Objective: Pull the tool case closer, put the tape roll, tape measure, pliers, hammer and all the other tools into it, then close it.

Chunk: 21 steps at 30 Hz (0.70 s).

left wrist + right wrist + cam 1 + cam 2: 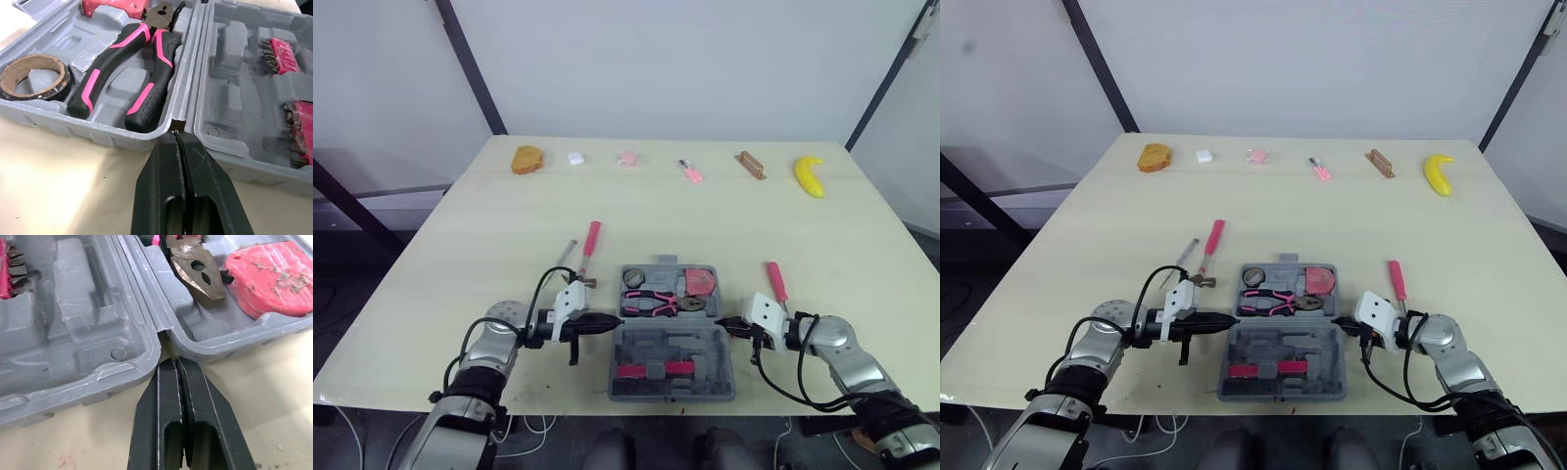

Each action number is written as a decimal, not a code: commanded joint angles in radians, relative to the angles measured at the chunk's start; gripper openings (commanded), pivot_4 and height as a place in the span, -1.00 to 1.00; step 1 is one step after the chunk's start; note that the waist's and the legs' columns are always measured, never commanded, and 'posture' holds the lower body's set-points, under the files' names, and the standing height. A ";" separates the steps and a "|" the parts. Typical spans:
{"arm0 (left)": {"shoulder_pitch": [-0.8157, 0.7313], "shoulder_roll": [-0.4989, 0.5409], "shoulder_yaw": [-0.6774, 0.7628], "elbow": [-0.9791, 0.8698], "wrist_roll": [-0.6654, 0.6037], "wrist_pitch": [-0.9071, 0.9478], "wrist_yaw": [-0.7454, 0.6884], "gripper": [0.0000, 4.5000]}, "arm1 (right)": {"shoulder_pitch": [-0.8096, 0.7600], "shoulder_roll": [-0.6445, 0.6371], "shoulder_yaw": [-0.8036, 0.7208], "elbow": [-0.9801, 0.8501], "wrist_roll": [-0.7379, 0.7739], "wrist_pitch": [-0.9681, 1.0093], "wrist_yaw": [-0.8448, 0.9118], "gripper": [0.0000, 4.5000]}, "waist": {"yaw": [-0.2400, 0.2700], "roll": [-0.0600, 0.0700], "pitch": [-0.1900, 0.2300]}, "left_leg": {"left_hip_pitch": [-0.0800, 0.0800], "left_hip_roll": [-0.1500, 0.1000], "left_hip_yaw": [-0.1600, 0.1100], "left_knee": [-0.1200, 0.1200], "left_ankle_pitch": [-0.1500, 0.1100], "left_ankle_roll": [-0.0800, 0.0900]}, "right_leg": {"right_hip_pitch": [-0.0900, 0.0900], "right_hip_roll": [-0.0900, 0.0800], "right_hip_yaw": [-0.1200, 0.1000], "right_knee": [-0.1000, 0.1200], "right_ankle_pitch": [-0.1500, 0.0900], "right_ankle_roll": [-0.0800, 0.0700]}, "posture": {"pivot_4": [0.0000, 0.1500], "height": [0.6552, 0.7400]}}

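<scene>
Both closed, L empty, R empty

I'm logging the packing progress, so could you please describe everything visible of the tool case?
The tool case is grey moulded plastic, lying open flat near the front edge of the table. Its far half holds the tape roll, pink-and-black pliers and a red tape measure; its near half holds pink bit racks. The shut left gripper and right gripper point at its hinge from either side; contact is unclear.
</scene>
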 commanded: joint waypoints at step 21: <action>-0.093 -0.047 0.017 0.196 0.045 -0.175 0.055 -1.00 | -0.028 0.020 -0.009 -0.008 0.005 -0.036 -0.026 -0.98 | 0.000 0.000 0.000 | 0.000 0.000 0.000 0.000 0.000 0.000 | 0.000 0.000 0.000 0.000 0.000 0.000 | 1.00 1.00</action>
